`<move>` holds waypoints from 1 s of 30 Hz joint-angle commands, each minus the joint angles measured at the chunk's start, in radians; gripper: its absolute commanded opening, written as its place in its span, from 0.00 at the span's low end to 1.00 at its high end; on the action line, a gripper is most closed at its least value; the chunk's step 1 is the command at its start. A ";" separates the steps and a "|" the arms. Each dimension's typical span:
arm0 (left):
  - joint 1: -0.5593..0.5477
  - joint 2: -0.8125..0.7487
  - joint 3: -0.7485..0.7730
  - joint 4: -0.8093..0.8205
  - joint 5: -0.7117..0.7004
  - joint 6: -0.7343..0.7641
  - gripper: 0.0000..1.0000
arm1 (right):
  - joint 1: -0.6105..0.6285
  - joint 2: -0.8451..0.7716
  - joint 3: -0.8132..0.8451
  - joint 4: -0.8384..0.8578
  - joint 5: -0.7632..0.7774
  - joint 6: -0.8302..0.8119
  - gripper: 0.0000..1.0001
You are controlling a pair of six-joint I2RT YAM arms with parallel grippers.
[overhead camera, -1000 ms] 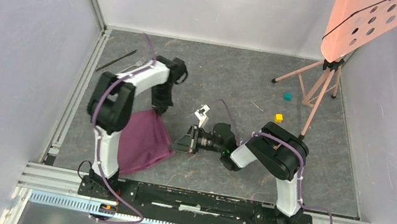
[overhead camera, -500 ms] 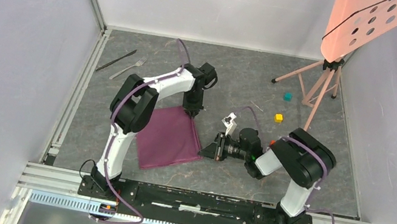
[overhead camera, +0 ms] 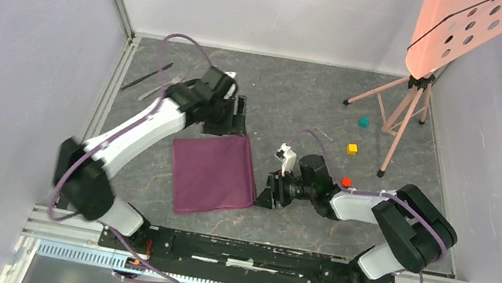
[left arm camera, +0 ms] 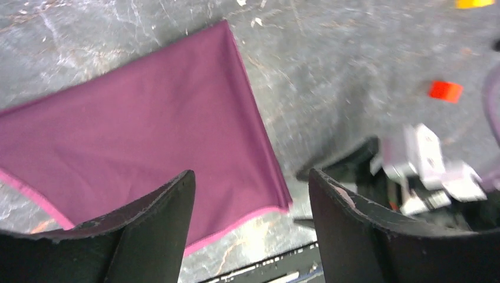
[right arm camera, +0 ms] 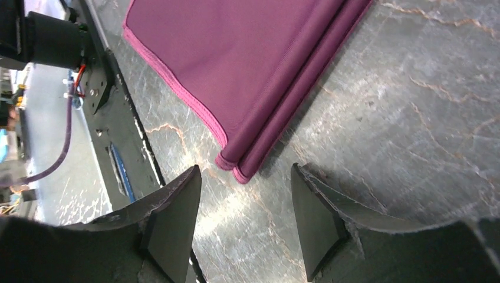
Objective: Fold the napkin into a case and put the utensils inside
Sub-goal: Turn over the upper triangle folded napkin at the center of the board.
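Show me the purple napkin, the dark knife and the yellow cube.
napkin [overhead camera: 213, 174], top view, middle of the cloth.
knife [overhead camera: 148, 76], top view, middle of its length.
yellow cube [overhead camera: 352, 149], top view, its top face.

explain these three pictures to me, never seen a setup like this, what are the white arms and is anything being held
These are two robot arms bolted to the near edge of a table, each ending in a two-finger gripper. The wide picture comes from a fixed camera above and behind them; the other two come from cameras on the wrists, so the dark shapes at the bottom are each gripper's own fingers. On the table lies a folded purple napkin, with a fork and knife at the far left and small cubes to the right. The left gripper and right gripper both stand open, holding nothing.
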 commanded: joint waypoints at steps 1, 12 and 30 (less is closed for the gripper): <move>0.007 -0.292 -0.195 -0.011 0.042 0.065 0.78 | 0.073 -0.006 0.060 -0.237 0.241 -0.003 0.64; 0.011 -0.794 -0.440 -0.179 0.019 -0.002 0.81 | 0.174 0.095 0.166 -0.414 0.433 0.006 0.46; 0.015 -0.609 -0.581 0.270 0.147 -0.241 0.82 | 0.074 -0.121 0.168 -0.780 0.886 -0.192 0.30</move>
